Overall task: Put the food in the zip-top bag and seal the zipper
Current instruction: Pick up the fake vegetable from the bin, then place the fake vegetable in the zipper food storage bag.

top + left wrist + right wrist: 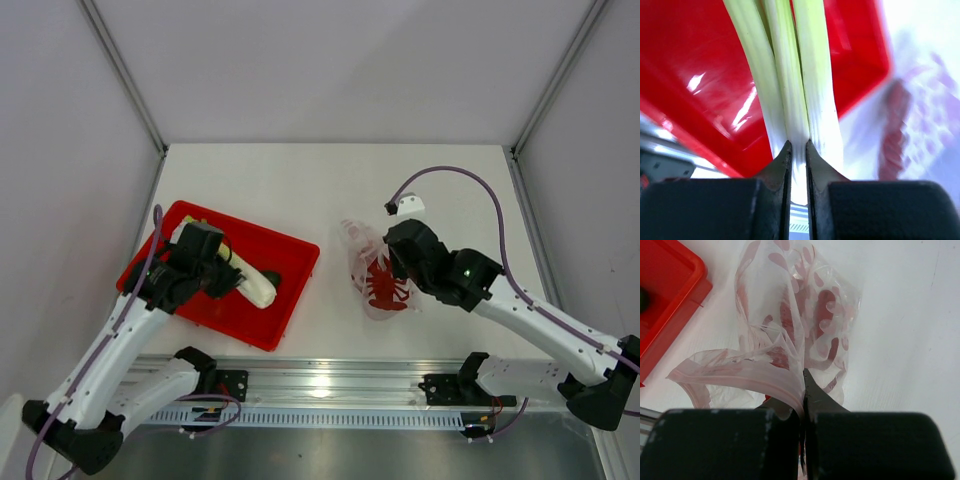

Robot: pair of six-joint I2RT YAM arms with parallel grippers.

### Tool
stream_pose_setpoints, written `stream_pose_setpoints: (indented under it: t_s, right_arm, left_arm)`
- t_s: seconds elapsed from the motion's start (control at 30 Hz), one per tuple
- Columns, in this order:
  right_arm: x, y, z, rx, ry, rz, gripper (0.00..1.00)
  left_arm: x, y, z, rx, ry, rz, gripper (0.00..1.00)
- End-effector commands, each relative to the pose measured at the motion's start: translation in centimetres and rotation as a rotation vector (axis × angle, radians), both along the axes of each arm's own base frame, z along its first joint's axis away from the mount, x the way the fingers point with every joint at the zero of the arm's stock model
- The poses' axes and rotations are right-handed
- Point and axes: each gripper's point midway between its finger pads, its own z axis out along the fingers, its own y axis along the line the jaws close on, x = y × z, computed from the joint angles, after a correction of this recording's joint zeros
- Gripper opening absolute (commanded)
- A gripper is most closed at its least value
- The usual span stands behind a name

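The counter (300, 180) is plain white and matte, closed in by pale walls (350, 60) with slim metal posts at the corners. A ribbed aluminium rail (330, 385) runs along its near edge. A red tray (262, 236) sits beneath the left hand (796, 145).

The left hand has narrowed onto the celery (790, 75), its fingertips pressed against the white end. The pale-green stalks run away from the hand over the tray floor. A small dark-green fruit (270, 278) lies in the tray just beyond the celery's white end.

The right hand (802, 377) is pinched tight on the zip-top bag (805, 305), clear and crumpled, which spreads out ahead of the fingers. The pink zipper (735, 371) curves off to the hand's left, gaping. The red lobster (388, 285) lies inside the bag, just below the hand.
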Motion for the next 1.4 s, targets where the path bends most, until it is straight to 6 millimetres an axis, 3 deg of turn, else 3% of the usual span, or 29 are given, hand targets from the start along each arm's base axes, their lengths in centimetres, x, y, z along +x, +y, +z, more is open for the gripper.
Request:
stream_pose_setpoints:
  t_s: [0.0,0.13,0.5,0.57,0.93,1.1,1.37]
  right_arm:
    - [1.2,0.5,2.0,0.038,-0.053,-0.011,0.0]
    - [1.8,1.0,2.2,0.046,-0.054,-0.01,0.0]
    - [3.4,1.4,2.9,0.049,-0.062,-0.021,0.0]
    - [3.3,2.4,3.1,0.091,-0.033,-0.001,0.0]
    - [1.3,7.3,3.9,0.273,0.212,0.143,0.0]
    - [0.0,8.3,4.9,0.366,0.306,0.196,0.0]
    - [-1.1,8.6,7.1,0.502,0.379,0.25,0.0]
  left_arm:
    - [1.3,-2.2,4.4,-0.059,-0.26,-0.193,0.01]
    - [1.2,-4.4,7.3,-0.103,-0.409,-0.374,0.01]
    - [-2.8,-9.3,13.1,-0.177,-0.745,-0.8,0.0]
    - [-3.4,-9.9,14.2,-0.189,-0.823,-0.844,0.01]
    - [-1.0,-12.2,22.4,-0.106,-1.289,-0.84,0.01]
    - [-0.5,-14.2,24.5,-0.044,-1.417,-0.851,0.01]
    - [0.1,-16.7,24.5,0.038,-1.487,-0.877,0.01]
